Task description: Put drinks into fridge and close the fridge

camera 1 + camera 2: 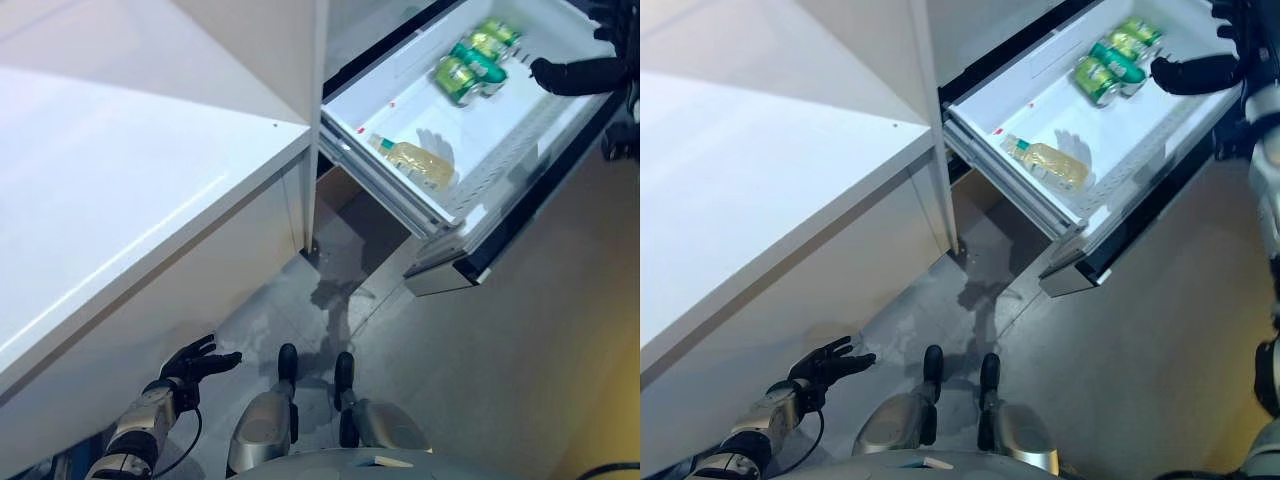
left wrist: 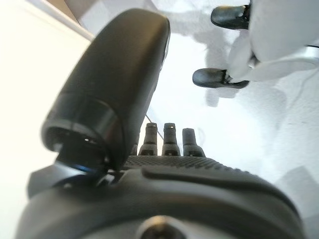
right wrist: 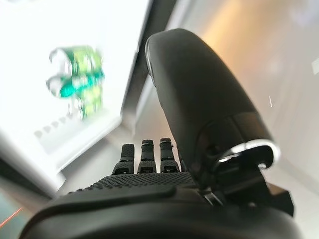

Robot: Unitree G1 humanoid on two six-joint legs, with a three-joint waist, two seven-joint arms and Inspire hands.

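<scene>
Grey floor below open white fridge drawer

Four cameras: a head stereo pair and one on each wrist.
The two eye views are looking steeply down from just apart, sharing the open fridge drawer at upper right and the white counter at left. Each wrist view is peering very closely along its own hand; the right one is catching the green cans.

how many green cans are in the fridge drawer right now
4 green drink cans lie clustered at the far end of the open white fridge drawer: one, one, one, one. More may hide behind them.
</scene>
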